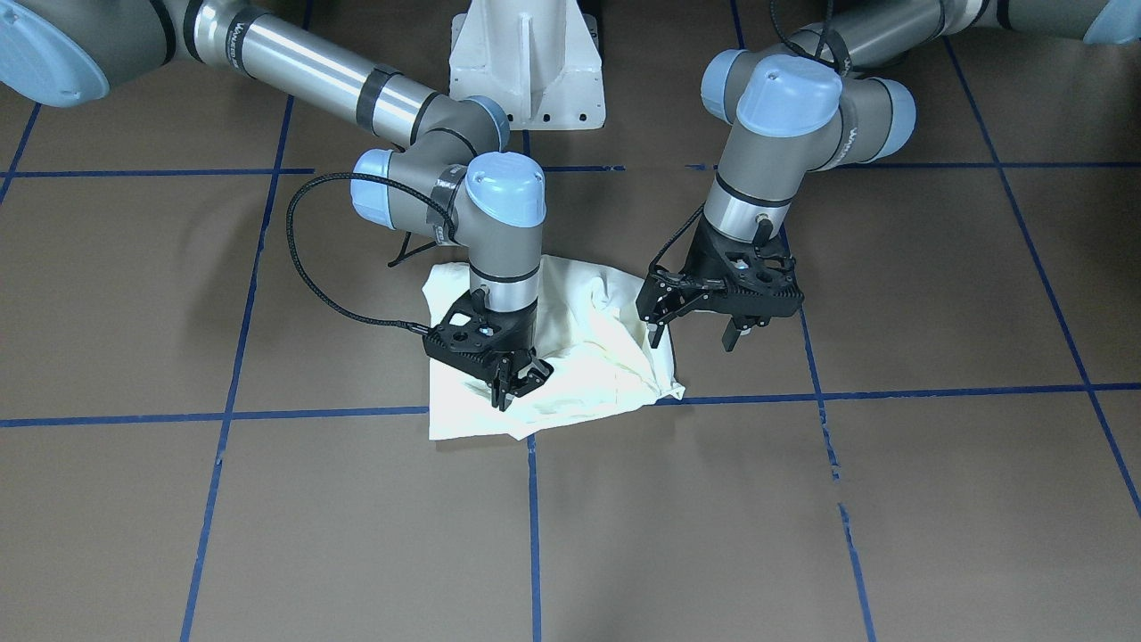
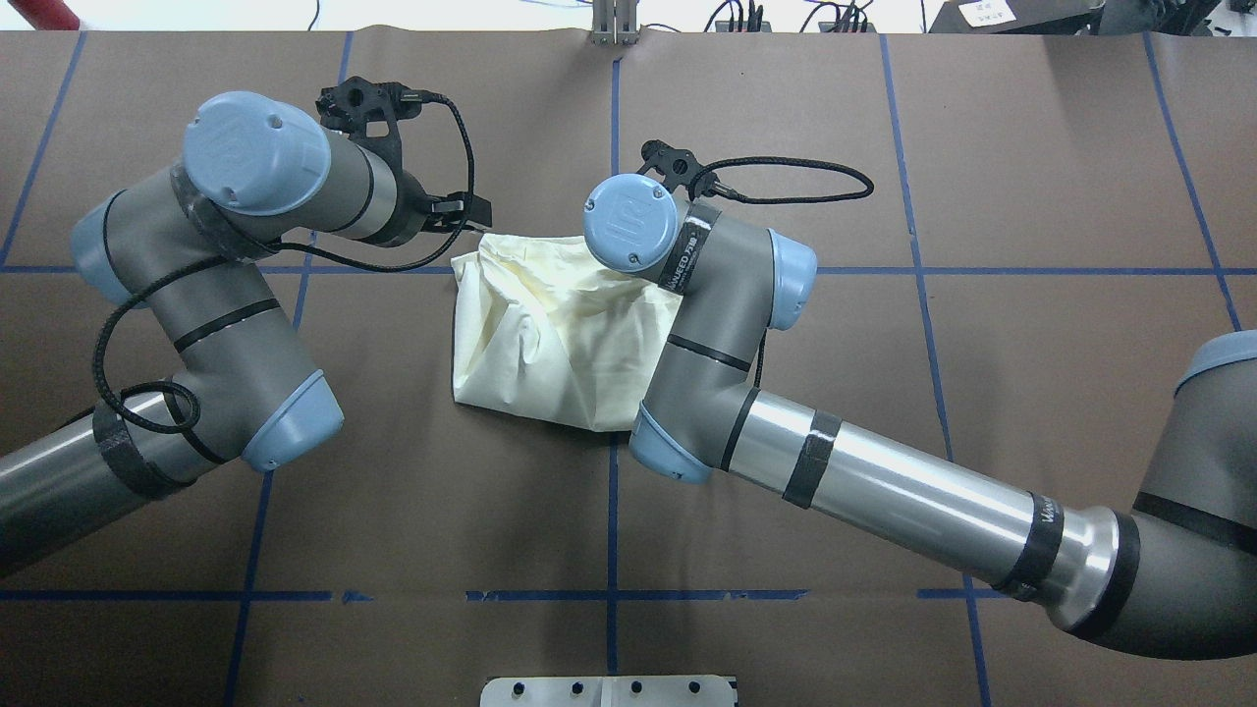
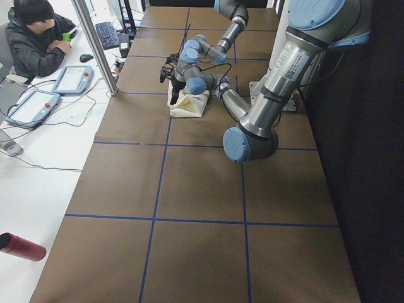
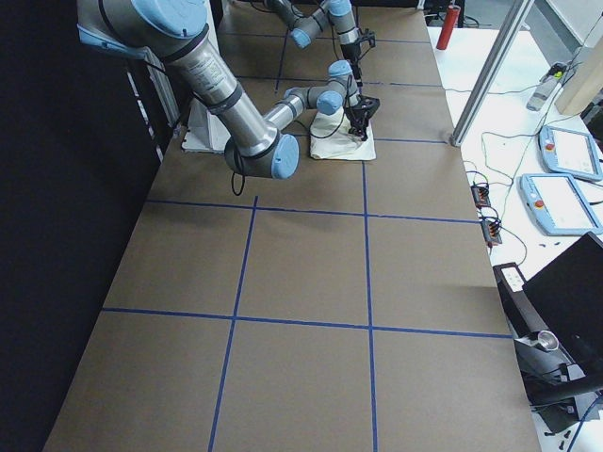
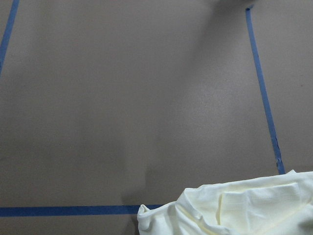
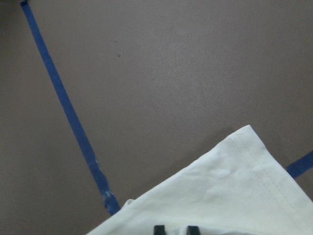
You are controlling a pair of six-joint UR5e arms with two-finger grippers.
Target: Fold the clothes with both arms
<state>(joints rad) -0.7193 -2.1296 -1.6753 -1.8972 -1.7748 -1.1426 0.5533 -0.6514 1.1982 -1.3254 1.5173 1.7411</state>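
A pale yellow cloth (image 1: 579,357) lies crumpled and partly folded on the brown table, near the robot's base. It also shows in the overhead view (image 2: 550,334). My right gripper (image 1: 515,385) stands upright over the cloth's front part, jaws drawn together on a pinch of cloth. In the right wrist view its fingertips (image 6: 159,229) sit close together on the cloth (image 6: 220,191). My left gripper (image 1: 693,339) is open and empty, well above the table beside the cloth's edge. The left wrist view shows only a cloth corner (image 5: 230,208). In the overhead view the left gripper shows beside its wrist and the right one is mostly hidden under its wrist.
The white pedestal base (image 1: 526,71) stands behind the cloth. Blue tape lines (image 1: 533,517) grid the brown table. An operator (image 3: 35,38) sits at a side desk with tablets (image 3: 31,107). A red bottle (image 3: 22,247) lies on that desk.
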